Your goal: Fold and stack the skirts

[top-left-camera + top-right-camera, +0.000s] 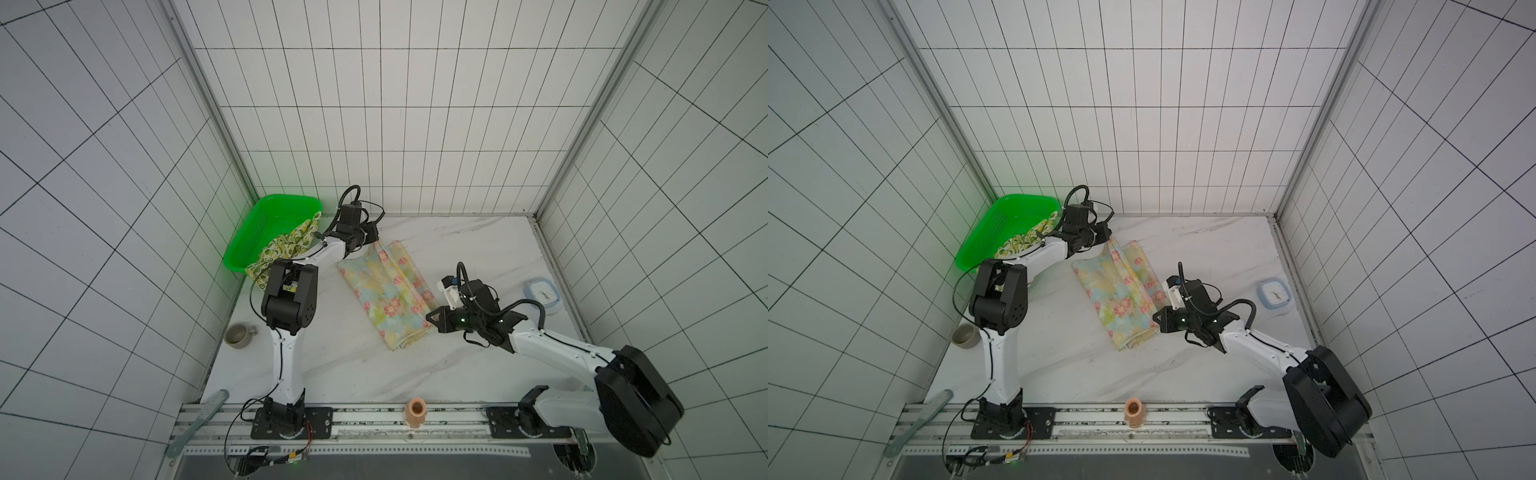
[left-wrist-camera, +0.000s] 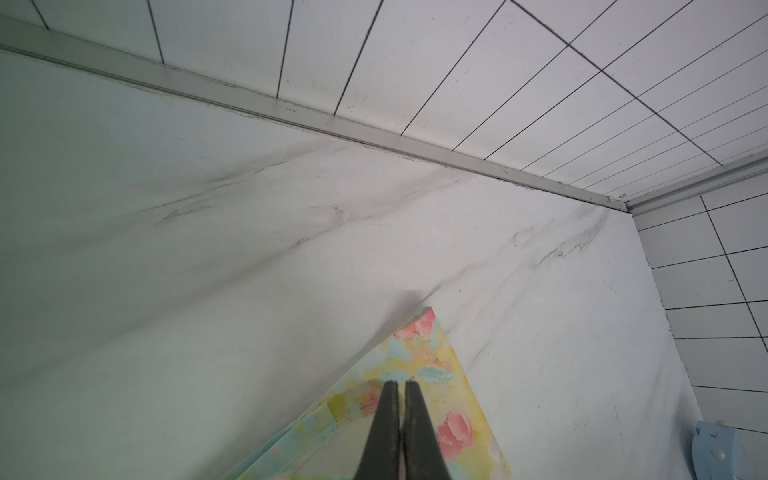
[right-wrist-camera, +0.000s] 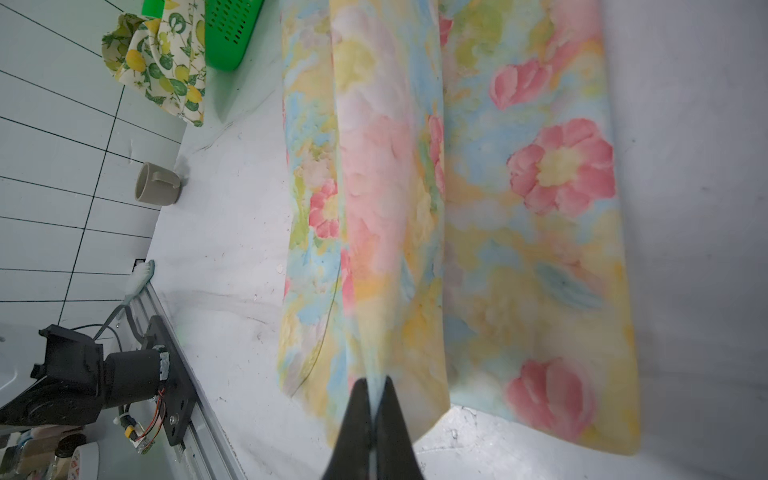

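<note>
Floral skirt [image 1: 386,291]: thin soft cloth, pastel yellow-blue with pink flowers, folded into a long strip, diagonal at frame centre in both top views; lemon skirt [image 1: 282,249]: crumpled, draped over the rim of the perforated green plastic basket [image 1: 257,228], centre left; surface: white veined marble table [image 1: 478,249], white tiled walls [image 1: 374,124] around; left gripper [image 2: 398,384] clamped on the strip's upper corner; right gripper [image 3: 376,382] clamped on its lower right edge.

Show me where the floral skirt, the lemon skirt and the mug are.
floral skirt [image 1: 386,299]: in a top view, middle of the cloth.
lemon skirt [image 1: 286,246]: in a top view, its bunched middle.
mug [image 1: 237,334]: in a top view, its open mouth.
</note>
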Robot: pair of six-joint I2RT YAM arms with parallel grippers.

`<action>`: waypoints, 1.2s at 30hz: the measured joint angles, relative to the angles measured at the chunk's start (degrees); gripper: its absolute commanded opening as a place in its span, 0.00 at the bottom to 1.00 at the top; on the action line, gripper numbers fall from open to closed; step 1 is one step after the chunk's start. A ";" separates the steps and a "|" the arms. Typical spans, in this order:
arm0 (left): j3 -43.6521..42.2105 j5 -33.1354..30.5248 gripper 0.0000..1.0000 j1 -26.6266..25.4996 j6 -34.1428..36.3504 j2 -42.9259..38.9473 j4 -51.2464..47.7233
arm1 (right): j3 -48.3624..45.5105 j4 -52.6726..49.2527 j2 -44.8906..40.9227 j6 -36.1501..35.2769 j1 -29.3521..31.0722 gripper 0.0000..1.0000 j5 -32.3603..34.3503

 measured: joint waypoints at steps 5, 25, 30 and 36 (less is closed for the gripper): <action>3.98 0.00 0.00 -1.66 0.13 3.15 0.74 | -1.75 2.64 1.40 0.96 -1.90 0.00 -0.48; 10.75 -0.17 0.00 -4.02 -0.33 10.86 1.49 | -3.37 4.74 2.78 1.68 -4.81 0.00 -1.29; 11.41 -0.28 0.00 -4.17 -0.39 12.11 1.77 | -3.37 4.68 3.08 1.66 -5.16 0.00 -0.50; 11.41 -0.57 0.06 -4.20 -0.48 12.76 1.75 | -3.21 3.89 4.74 0.85 -5.18 0.12 1.60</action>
